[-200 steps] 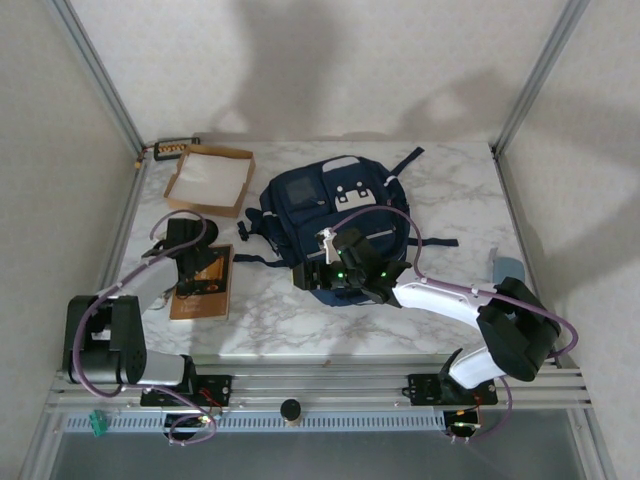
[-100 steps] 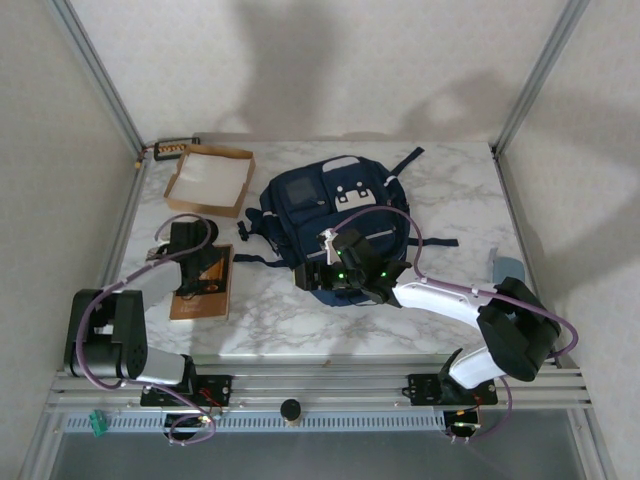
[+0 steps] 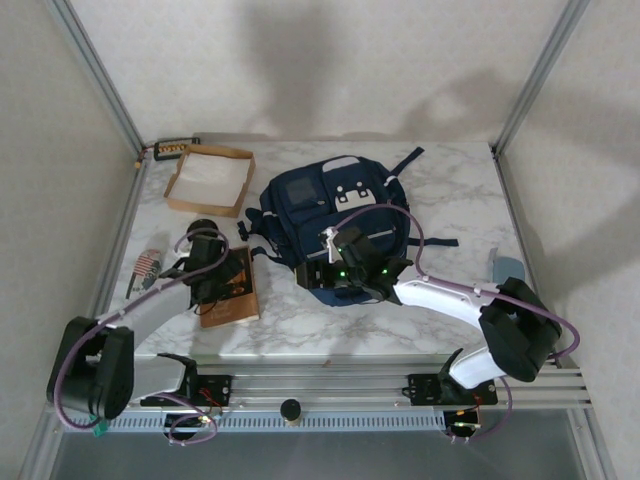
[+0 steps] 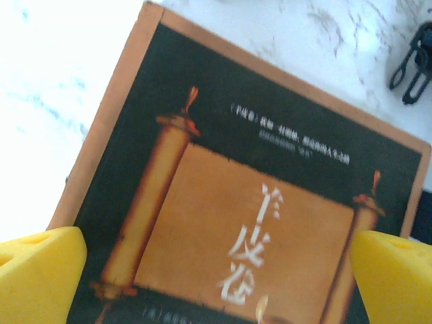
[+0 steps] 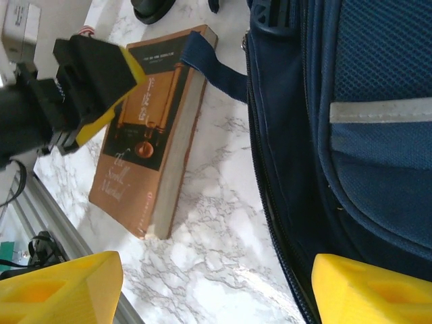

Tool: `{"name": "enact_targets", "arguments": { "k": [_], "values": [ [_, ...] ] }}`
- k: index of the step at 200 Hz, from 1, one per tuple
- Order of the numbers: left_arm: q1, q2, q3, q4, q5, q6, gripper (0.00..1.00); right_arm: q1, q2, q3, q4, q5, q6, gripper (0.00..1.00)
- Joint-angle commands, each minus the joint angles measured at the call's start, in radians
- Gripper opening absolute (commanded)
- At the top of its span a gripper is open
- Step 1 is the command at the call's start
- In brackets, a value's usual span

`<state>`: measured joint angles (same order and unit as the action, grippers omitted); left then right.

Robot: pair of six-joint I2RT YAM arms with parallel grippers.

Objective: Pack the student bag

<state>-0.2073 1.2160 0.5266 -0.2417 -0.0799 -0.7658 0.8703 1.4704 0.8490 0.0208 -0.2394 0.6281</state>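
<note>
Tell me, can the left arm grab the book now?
Probably not: the book lies flat and is too wide for the hand. Its open fingers hang right above the book, with nothing between them and the cover. A bag strap lies across one corner, which might snag.

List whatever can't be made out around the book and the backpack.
Book small print: left wrist view, blurred; lower edge cut by the frame.
Backpack near end: top view, hidden under the right arm; zip state unclear.
Striped item at the table's left edge: top view, too small to name.
</note>
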Motion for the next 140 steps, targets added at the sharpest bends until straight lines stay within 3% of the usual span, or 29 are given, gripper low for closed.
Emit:
{"name": "enact_targets", "arguments": {
  "k": [1, 40, 94, 140],
  "values": [
    [0.009, -0.081, 0.001, -0.146, -0.092, -0.088, 0.99, 0.013, 0.058, 0.062, -0.018, -0.049, -0.01, 0.75],
    [0.031, -0.167, -0.064, -0.173, -0.125, -0.111, 0.99, 0.093, 0.227, 0.191, -0.032, -0.057, 0.042, 0.75],
    [0.04, -0.197, -0.15, -0.093, 0.022, -0.067, 0.99, 0.181, 0.474, 0.4, -0.034, -0.023, 0.124, 0.67],
    [0.037, -0.222, -0.182, -0.061, 0.086, -0.068, 0.93, 0.196, 0.628, 0.532, -0.036, -0.002, 0.148, 0.6]
  ]
}}
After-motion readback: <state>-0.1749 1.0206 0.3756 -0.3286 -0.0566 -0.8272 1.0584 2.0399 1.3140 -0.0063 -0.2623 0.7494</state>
